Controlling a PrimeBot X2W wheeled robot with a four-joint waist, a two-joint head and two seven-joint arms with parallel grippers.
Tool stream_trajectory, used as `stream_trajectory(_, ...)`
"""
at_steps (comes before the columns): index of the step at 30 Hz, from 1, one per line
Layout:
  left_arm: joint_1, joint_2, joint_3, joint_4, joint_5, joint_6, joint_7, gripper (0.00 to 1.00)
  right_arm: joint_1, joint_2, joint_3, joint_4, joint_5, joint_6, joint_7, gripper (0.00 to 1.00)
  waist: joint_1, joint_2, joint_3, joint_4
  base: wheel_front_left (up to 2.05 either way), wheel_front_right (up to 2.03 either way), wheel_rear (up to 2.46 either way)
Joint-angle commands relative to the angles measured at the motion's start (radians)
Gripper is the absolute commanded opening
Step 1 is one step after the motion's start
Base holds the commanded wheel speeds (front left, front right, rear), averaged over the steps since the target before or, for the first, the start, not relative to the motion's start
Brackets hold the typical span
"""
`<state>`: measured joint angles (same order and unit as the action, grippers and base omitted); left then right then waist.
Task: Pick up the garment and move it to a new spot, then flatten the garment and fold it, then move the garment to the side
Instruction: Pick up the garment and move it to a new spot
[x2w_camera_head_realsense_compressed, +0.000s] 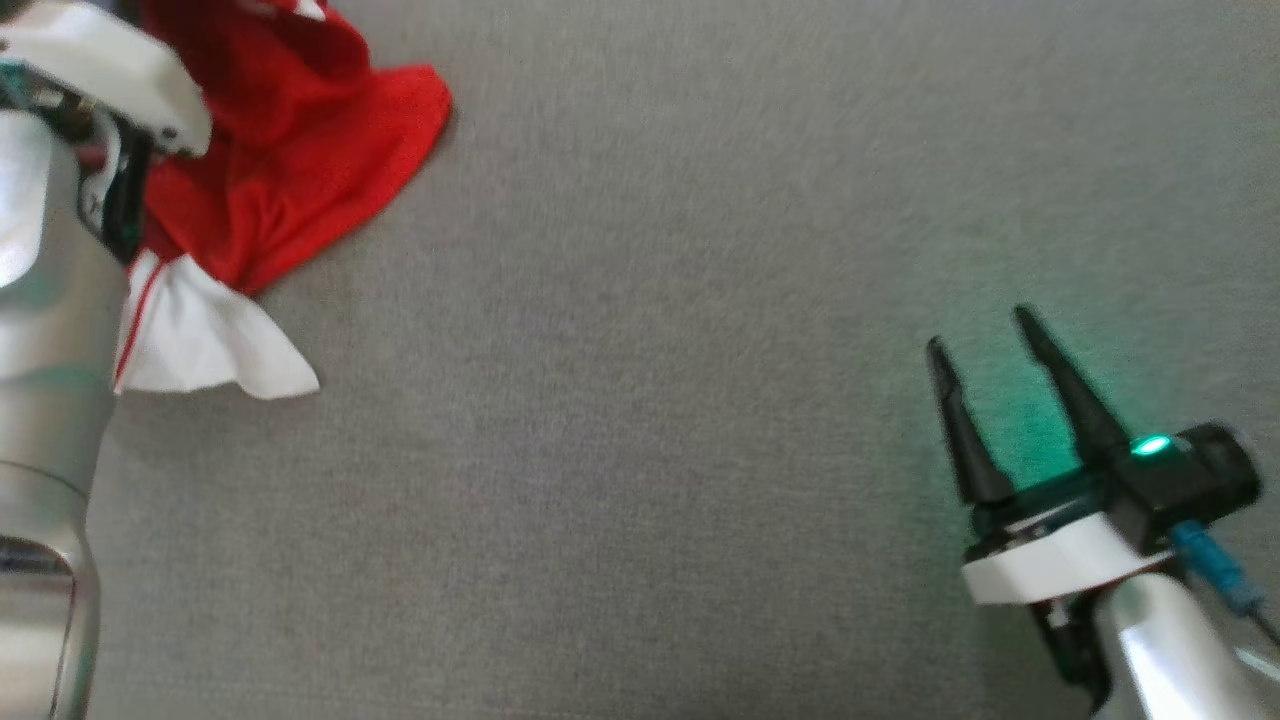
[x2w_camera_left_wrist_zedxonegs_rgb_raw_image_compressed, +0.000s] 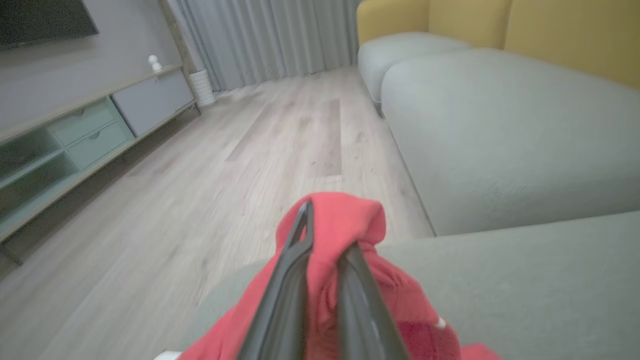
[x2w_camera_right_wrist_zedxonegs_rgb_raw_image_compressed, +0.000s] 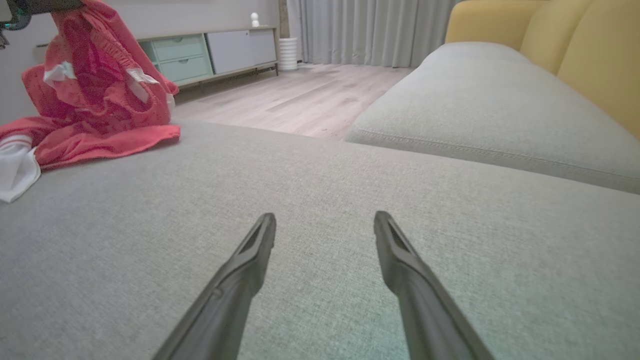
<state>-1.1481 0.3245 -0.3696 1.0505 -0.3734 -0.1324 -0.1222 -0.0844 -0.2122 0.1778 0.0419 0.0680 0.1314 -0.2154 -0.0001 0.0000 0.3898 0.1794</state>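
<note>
One garment (x2w_camera_left_wrist_zedxonegs_rgb_raw_image_compressed: 350, 220) fold sits pinched — apparently — in left end effector (x2w_camera_left_wrist_zedxonegs_rgb_raw_image_compressed: 327, 227).

Fig. Carrier: the grey woven cushion (x2w_camera_head_realsense_compressed: 650, 400) on which I work, broad and flat. One thing lies on it, the red garment (x2w_camera_head_realsense_compressed: 290, 150), bunched. Its lower folds and its white panel (x2w_camera_head_realsense_compressed: 200, 340), edged with a red stripe, rest on the weave, while its upper part stands raised off the surface. Just beyond the red garment the cushion ends and the pale wooden floor (x2w_camera_right_wrist_zedxonegs_rgb_raw_image_compressed: 310, 95) begins. Well apart from the red garment, across a gap, I see a second grey cushion (x2w_camera_right_wrist_zedxonegs_rgb_raw_image_compressed: 480, 95).
</note>
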Motion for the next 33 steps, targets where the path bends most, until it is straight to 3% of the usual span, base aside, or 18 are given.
stream_trajectory(1,-0.035,0.064,-0.005,-0.064,-0.024,0.002,0.006,0.0,0.022,0.011,0.028,-0.011,0.008,-0.001,-0.016,1.0,0.0001,0.0,-0.101,-0.026,0.0,0.0,0.0)
stream_trajectory(8,0.043,0.135,-0.118,-0.432,-0.217,0.002,0.134,0.0,0.018,0.079,0.04,0.085,0.028,-0.001,-0.043,1.0,0.0001,0.0,-0.23,-0.063,0.0,0.0,0.0)
stream_trajectory(12,0.137,0.181,-0.147,-0.727,-0.368,0.002,0.257,0.0,0.015,0.099,0.03,0.096,0.035,-0.001,-0.046,1.0,0.0001,0.0,-0.266,-0.091,0.0,0.0,0.0)
stream_trajectory(13,0.198,0.189,-0.151,-0.88,-0.455,0.002,0.321,0.0,0.017,0.107,0.026,0.088,0.038,-0.001,-0.046,1.0,0.0001,0.0,-0.275,-0.11,0.0,0.0,0.0)
stream_trajectory(18,0.348,0.186,-0.175,-1.234,-0.621,0.041,0.456,0.0,0.014,0.123,0.023,0.072,0.044,-0.001,-0.046,1.0,0.0001,0.0,-0.267,-0.17,0.0,0.0,0.0)
stream_trajectory(22,0.437,0.156,-0.214,-1.437,-0.743,0.074,0.521,0.0,-0.002,0.135,0.024,0.062,0.051,-0.001,-0.046,1.0,0.0001,0.0,-0.232,-0.23,0.0,0.0,0.0)
stream_trajectory(28,0.483,0.104,-0.251,-1.482,-0.817,0.106,0.539,0.0,-0.034,0.15,0.029,0.053,0.063,-0.001,-0.046,1.0,0.0001,0.0,-0.181,-0.318,0.0,0.0,0.0)
stream_trajectory(30,0.478,0.085,-0.257,-1.366,-0.782,0.108,0.509,0.0,-0.051,0.156,0.033,0.048,0.073,-0.001,-0.046,1.0,0.0001,0.0,-0.154,-0.372,0.0,0.0,0.0)
stream_trajectory(33,0.474,0.066,-0.263,-1.176,-0.742,0.072,0.451,0.0,-0.061,0.16,0.036,0.048,0.077,-0.001,-0.046,1.0,0.0001,0.0,-0.139,-0.417,0.0,0.0,0.0)
